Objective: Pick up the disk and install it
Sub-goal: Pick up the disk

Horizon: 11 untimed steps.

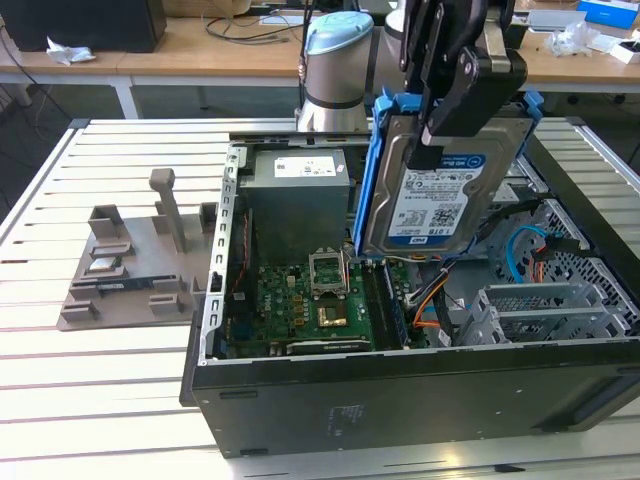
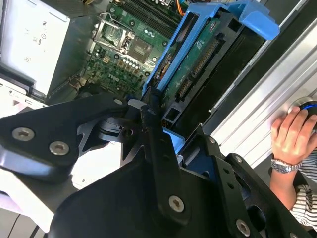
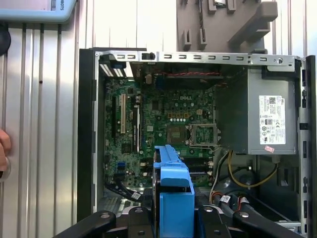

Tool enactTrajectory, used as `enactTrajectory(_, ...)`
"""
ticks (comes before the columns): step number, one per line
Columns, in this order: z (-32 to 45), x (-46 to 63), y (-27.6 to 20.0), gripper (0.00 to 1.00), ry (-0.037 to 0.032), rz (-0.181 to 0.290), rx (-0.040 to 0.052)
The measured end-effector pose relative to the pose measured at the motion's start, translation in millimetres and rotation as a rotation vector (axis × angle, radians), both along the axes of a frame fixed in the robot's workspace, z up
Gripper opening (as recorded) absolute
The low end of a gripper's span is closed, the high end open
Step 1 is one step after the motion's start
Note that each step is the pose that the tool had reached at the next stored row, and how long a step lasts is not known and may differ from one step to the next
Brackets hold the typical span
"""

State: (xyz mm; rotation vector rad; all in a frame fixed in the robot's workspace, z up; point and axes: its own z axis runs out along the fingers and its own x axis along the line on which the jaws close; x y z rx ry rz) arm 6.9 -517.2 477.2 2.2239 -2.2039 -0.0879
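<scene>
The disk (image 1: 440, 190) is a silver hard drive with a white-and-blue label and blue plastic rails. It hangs upright and slightly tilted above the open computer case (image 1: 400, 390). My gripper (image 1: 440, 130) is shut on its upper part, with one black finger lying across the label. In the second wrist view the disk (image 2: 198, 54) shows its green circuit board side beyond the gripper (image 2: 148, 111). The first wrist view looks straight down at the motherboard (image 3: 163, 124), where the disk (image 3: 173, 198) appears edge-on as a blue strip between the black fingers (image 3: 218, 220).
Inside the case are a grey power supply (image 1: 300, 195), a green motherboard (image 1: 310, 300) and grey metal drive cages (image 1: 550, 310) with blue and orange cables. A grey parts fixture (image 1: 130, 265) stands on the slatted table on the exterior view's left. A person's hand (image 2: 292, 134) rests nearby.
</scene>
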Motion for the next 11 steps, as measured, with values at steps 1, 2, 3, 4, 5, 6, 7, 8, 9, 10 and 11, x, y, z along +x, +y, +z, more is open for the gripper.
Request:
enactTrajectory(1, -0.1, 0.1, -1.8, 0.37, 0.0, 0.0, 0.0)
enactTrajectory(2, -0.2, 0.3, -4.8, 0.37, 0.0001, 0.0, -0.0001)
enactTrajectory(3, -0.6, 0.9, -7.7, 0.37, 0.0, 0.0, 0.0001)
enactTrajectory(4, -0.7, 3.2, -10.5, 0.37, 0.0001, 0.0, -0.0002)
enactTrajectory(5, -0.8, 6.4, -11.1, 0.37, 0.0001, 0.0, 0.0)
enactTrajectory(6, -0.8, 8.7, -11.3, 0.37, 0.0002, 0.0, 0.0)
enactTrajectory(7, -0.8, 12.0, -11.3, 0.37, 0.0002, 0.0, -0.0001)
enactTrajectory(8, -0.8, 14.6, -11.3, 0.37, 0.0002, 0.0, 0.0)
enactTrajectory(9, -0.7, 17.1, -11.4, 0.37, 0.0002, 0.0, -0.0001)
enactTrajectory(10, -0.8, 20.0, -11.4, 0.37, 0.0002, 0.0, 0.0)
enactTrajectory(11, -0.8, 22.9, -11.4, 0.37, 0.0003, 0.0, 0.0)
